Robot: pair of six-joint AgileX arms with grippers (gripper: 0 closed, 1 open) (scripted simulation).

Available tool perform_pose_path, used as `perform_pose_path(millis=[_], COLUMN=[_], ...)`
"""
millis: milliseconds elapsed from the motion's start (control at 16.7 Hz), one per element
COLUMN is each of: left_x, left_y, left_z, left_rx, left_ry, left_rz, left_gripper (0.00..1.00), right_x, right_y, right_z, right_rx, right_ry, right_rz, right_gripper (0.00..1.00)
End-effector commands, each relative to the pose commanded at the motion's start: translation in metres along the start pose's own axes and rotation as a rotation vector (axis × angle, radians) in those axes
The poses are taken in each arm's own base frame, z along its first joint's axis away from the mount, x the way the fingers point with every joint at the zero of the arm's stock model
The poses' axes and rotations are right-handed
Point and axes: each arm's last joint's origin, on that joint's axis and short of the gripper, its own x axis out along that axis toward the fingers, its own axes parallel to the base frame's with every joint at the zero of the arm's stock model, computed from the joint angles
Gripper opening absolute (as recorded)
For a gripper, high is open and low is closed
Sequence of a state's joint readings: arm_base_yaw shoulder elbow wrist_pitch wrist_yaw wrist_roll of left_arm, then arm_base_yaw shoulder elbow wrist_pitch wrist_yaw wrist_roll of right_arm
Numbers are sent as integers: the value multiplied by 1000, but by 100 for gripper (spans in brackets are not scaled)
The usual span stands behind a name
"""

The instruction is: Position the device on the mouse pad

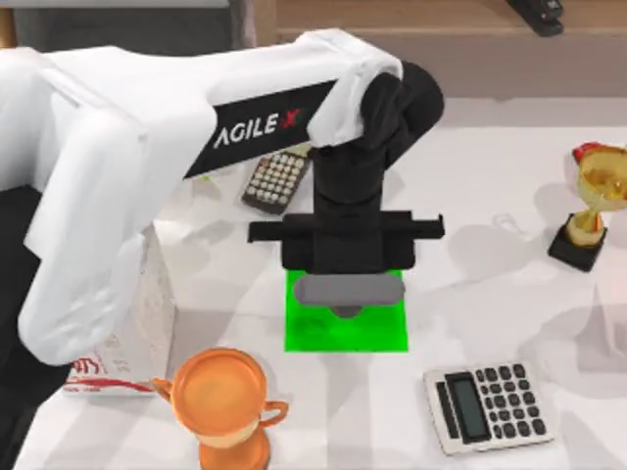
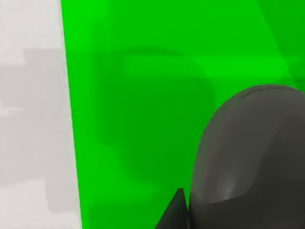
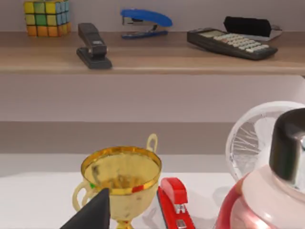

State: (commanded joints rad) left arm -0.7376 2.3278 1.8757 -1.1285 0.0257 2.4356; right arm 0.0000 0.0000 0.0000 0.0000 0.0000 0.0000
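My tabletop (image 1: pixel 470 294) carries a green mouse pad (image 1: pixel 323 333) mid-table, a pale calculator (image 1: pixel 490 406) near right, a dark calculator (image 1: pixel 276 181) far left, an orange cup (image 1: pixel 220 392) near left, and a gold trophy (image 1: pixel 596 201) far right.

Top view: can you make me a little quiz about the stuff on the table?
1. True or false: the left gripper is above the green mouse pad.
2. Which thing stands near the table's right edge? A) gold trophy B) teapot C) banana
3. How many calculators lie on the table?

Key: 1 true. 2 A. 3 two: a dark calculator and a pale calculator.
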Motion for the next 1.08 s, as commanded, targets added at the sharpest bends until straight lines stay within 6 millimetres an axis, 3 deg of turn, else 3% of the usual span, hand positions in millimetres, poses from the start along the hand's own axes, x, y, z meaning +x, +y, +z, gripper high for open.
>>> perform_pose_path(millis=[180, 960, 1080], left_x=[0, 0, 0], left_y=[0, 0, 0], left_z=[0, 0, 0], left_rx=[0, 0, 0], left_ry=[0, 0, 0], left_rz=[0, 0, 0], left_gripper=[0, 98, 100], right_x=[0, 0, 0], right_y=[0, 0, 0], right_z=[0, 0, 0], right_rx=[0, 0, 0], right_ry=[0, 0, 0], right_rz=[0, 0, 0], right_gripper=[100, 100, 100])
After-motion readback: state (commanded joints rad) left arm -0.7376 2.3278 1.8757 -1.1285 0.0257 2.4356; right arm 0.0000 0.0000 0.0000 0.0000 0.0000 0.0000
